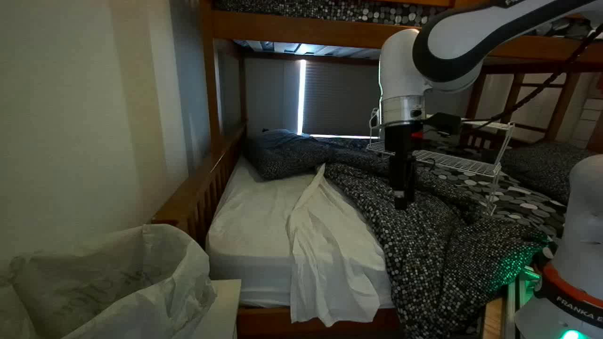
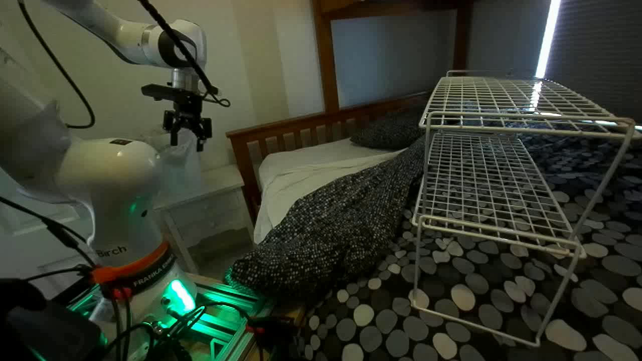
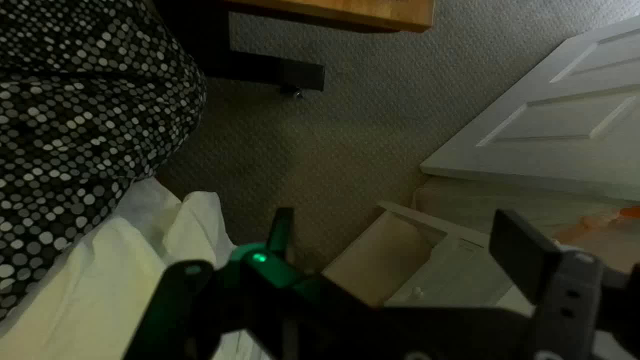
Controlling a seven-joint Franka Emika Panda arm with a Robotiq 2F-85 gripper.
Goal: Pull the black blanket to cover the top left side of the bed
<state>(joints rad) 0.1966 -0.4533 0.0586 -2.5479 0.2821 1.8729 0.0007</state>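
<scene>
The black blanket (image 1: 419,240) with white speckles lies bunched along the right side of the bed (image 1: 249,226) in an exterior view and hangs over its near end. It also shows in an exterior view (image 2: 331,235) and at the left of the wrist view (image 3: 85,110). The bed's white mattress is bare on the left, with a loose white sheet (image 1: 330,249) beside the blanket. A dark pillow (image 1: 287,155) lies at the far end. My gripper (image 2: 187,144) is open, empty and pointing down, apart from the blanket. Its spread fingers show in the wrist view (image 3: 400,240).
A white wire rack (image 2: 491,100) stands on a surface with a large-dot cover, beside the blanket. A white plastic bag (image 1: 113,278) and a white nightstand (image 2: 210,200) are near the bed's near-left corner. The upper bunk (image 1: 301,28) is overhead. A wooden rail (image 1: 193,197) borders the mattress.
</scene>
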